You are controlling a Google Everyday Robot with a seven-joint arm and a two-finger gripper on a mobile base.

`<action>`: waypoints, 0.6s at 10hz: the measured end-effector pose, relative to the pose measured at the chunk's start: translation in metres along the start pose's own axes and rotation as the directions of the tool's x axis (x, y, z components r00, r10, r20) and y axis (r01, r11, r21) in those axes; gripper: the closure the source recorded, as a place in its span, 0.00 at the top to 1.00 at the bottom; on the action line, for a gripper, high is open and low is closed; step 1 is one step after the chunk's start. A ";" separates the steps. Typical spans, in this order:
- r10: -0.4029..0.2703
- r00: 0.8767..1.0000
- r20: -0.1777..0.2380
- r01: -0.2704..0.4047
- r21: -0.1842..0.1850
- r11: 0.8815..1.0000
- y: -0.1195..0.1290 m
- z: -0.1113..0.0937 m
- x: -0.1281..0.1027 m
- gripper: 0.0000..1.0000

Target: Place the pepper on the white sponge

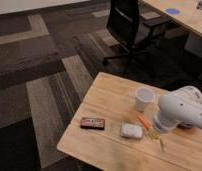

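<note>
The pepper (143,122) is small and orange-red. It sticks out from the lower left end of my white arm, above and to the right of the white sponge (131,131). The sponge lies flat on the wooden table (109,92). My gripper (150,126) is at the end of the arm, shut on the pepper and well above the table. The arm's bulk hides most of the gripper.
A white cup (144,98) stands just behind the pepper. A dark brown-red bar (92,123) lies left of the sponge, near the table's edge. A pale yellow piece (161,144) hangs at the end of my arm. A black office chair (129,27) stands behind the table.
</note>
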 end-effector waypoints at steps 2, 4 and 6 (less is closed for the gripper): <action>-0.043 0.999 0.014 0.043 -0.020 0.999 0.009 0.005 -0.009 0.00; -0.081 0.997 0.005 0.081 -0.052 0.995 0.017 0.022 -0.017 0.00; -0.091 0.996 -0.006 0.091 -0.059 0.994 0.015 0.036 -0.023 0.00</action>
